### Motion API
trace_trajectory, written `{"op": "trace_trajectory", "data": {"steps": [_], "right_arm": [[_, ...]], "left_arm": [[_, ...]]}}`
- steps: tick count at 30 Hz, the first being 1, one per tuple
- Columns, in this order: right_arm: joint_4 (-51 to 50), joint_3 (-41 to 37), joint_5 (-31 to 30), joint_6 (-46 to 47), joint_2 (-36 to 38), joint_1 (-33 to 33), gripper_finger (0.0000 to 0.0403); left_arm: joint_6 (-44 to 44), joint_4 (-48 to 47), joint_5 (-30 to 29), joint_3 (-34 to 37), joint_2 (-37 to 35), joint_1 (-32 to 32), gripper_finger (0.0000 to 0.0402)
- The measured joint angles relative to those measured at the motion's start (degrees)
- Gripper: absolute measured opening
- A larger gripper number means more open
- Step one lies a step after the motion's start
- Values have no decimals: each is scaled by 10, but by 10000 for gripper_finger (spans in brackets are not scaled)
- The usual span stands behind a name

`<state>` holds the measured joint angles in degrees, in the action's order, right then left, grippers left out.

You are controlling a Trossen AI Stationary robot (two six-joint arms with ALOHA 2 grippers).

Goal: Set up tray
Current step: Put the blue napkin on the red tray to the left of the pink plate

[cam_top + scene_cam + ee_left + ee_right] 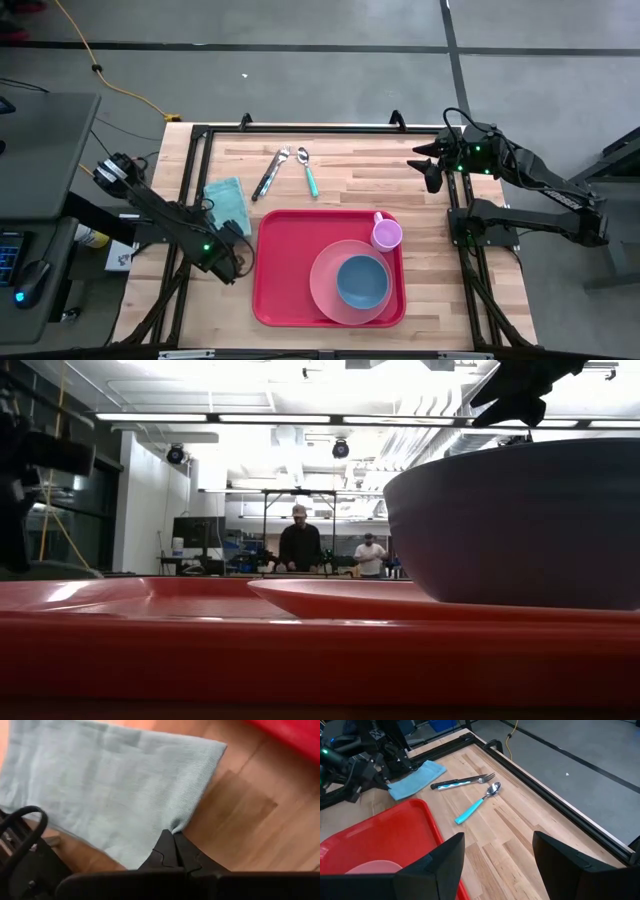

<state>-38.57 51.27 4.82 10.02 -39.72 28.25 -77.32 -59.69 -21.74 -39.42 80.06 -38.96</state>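
Two black jointed arms (165,215), green indicator lights, black cables

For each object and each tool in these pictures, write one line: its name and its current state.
tray: flat on the table, holding plate and cup
pink plate: on the tray, bowl on it
blue bowl: upright, empty
purple cup: upright on the tray
cloth: on the table, corner pinched
fork: on the table
spoon: on the table
left tool: shut on cloth
right tool: open, empty

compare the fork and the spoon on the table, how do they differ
The fork has a light blue and white handle; the spoon has a plain turquoise handle. The fork ends in tines, the spoon in a rounded bowl. The fork lies nearer the blue cloth. Both lie flat on the bare wood beyond the tray, metal ends close together.
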Motion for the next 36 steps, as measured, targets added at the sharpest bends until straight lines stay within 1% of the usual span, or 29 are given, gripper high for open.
{"op": "trace_trajectory", "data": {"steps": [6, 11, 15, 21, 23, 29, 36], "right_arm": [[1, 0, 0, 0, 0, 0, 213], [1, 0, 0, 0, 0, 0, 213], [1, 0, 0, -1, 0, 0, 213], [4, 0, -1, -6, 0, 0, 213], [4, 0, -1, -7, 0, 0, 213], [4, 0, 0, -7, 0, 0, 213], [3, 0, 1, -10, 0, 0, 213]], "left_arm": [[-40, -35, -51, 0, -56, 0, 6], [-70, -39, -114, -1, -105, 0, 6], [-68, -12, -161, -1, -133, 0, 6], [-64, 45, -239, -1, -153, 0, 6], [-63, 50, -254, -1, -157, 0, 6], [-54, 73, -272, -1, -159, 0, 6], [61, 187, -271, -2, -159, 0, 6]]}}
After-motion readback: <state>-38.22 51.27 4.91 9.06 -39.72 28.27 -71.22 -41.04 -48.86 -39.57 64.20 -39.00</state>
